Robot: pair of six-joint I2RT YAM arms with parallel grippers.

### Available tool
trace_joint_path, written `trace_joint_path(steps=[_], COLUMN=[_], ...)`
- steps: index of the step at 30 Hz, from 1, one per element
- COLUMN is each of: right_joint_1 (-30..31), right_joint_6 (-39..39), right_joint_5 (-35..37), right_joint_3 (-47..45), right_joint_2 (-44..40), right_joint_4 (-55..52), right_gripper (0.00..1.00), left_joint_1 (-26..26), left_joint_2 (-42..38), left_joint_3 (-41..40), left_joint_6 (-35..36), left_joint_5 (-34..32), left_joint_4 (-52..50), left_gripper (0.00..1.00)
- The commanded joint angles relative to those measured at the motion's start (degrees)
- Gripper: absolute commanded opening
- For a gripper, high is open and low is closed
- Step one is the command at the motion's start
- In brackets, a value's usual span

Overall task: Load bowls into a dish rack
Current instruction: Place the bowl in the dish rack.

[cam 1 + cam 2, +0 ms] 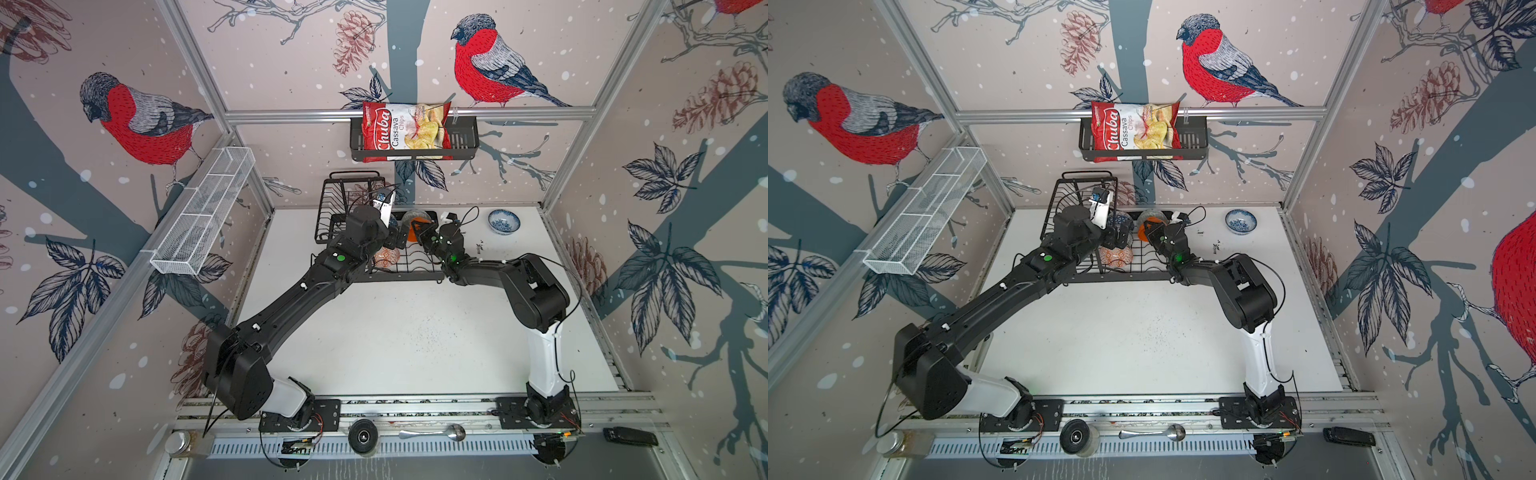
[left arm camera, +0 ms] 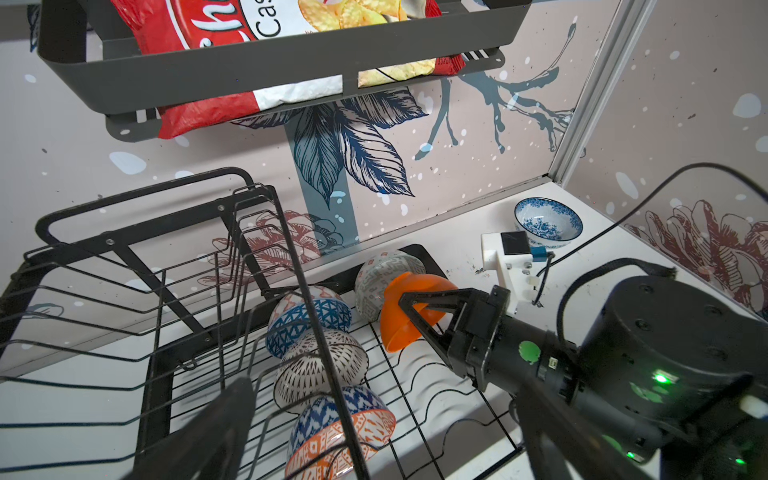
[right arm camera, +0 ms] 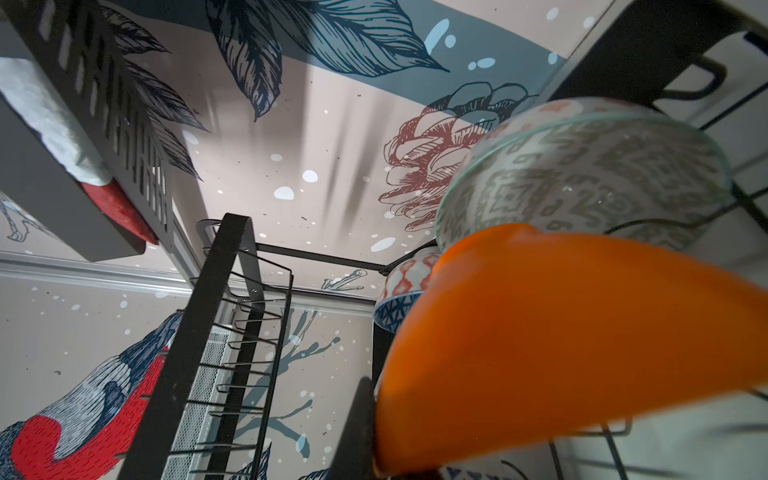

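The black wire dish rack (image 1: 332, 208) (image 2: 166, 291) stands at the back of the table. Three bowls stand on edge in a row in its base: blue triangle (image 2: 307, 320), black lattice (image 2: 320, 365), red-orange (image 2: 345, 428). A grey-green bowl (image 2: 382, 278) (image 3: 582, 178) stands beside them. My right gripper (image 2: 409, 300) (image 1: 417, 228) is shut on the rim of the plain orange bowl (image 2: 411, 324) (image 3: 561, 332), tilted low over the base next to the grey-green one. My left gripper (image 2: 384, 386) (image 1: 1119, 239) hangs open above the row, holding nothing. The blue-flowered bowl (image 1: 503, 221) sits upright on the table at the back right.
A black shelf basket (image 1: 461, 141) holding a chips bag (image 1: 405, 131) hangs on the back wall above the rack. A long white mesh basket (image 1: 203, 212) is mounted on the left wall. The rack's raised upper basket (image 1: 1075, 195) stands beside my left wrist. A spoon (image 1: 436, 433) lies on the front rail.
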Motion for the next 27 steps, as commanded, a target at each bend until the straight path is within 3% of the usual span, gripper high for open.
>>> trace_joint_path(steps=[1,18,27], right_joint_1=[-0.06,-0.27,-0.01], right_joint_6=[1.36,2.88,4.58], right_joint_5=[-0.20,0.55,0.80], right_joint_3=[1.58,6.28,4.36], right_joint_2=[1.99,7.96,7.45], right_joint_4=[5.29,2.22,1.67], right_gripper=[0.00,0.00,0.00], left_joint_1=[0.13,2.46,2.97], left_joint_2=[0.06,0.58,0.89], left_joint_3=[0.38,0.52,0.66], left_joint_6=[-0.46,-2.43,-2.74], left_joint_5=[0.92,4.20,4.63], left_joint_4=[0.86,1.14,1.05], left_gripper=[0.98,0.98,0.98])
